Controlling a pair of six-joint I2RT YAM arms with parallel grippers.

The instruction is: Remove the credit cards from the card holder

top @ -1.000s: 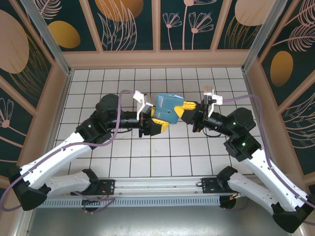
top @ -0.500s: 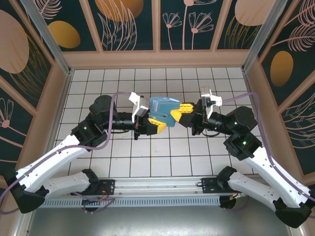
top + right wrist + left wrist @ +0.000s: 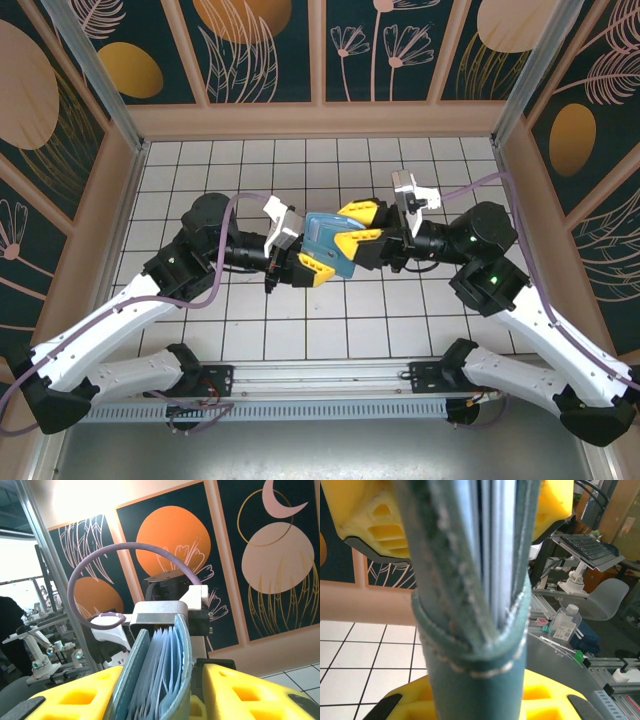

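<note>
We are pinching the wallet [image 3: 325, 236] in midair with the left gripper [image 3: 308, 256]. The right gripper [image 3: 352, 228] is straddling its other end, jaws apart. The cards [image 3: 159, 675] are sitting inside, none out yet.

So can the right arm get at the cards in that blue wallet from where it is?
Probably yes. The left gripper holds the card holder up in the air, its open edge facing the right gripper, whose open fingers straddle it. The credit cards sit deep between its panels, though.
</note>
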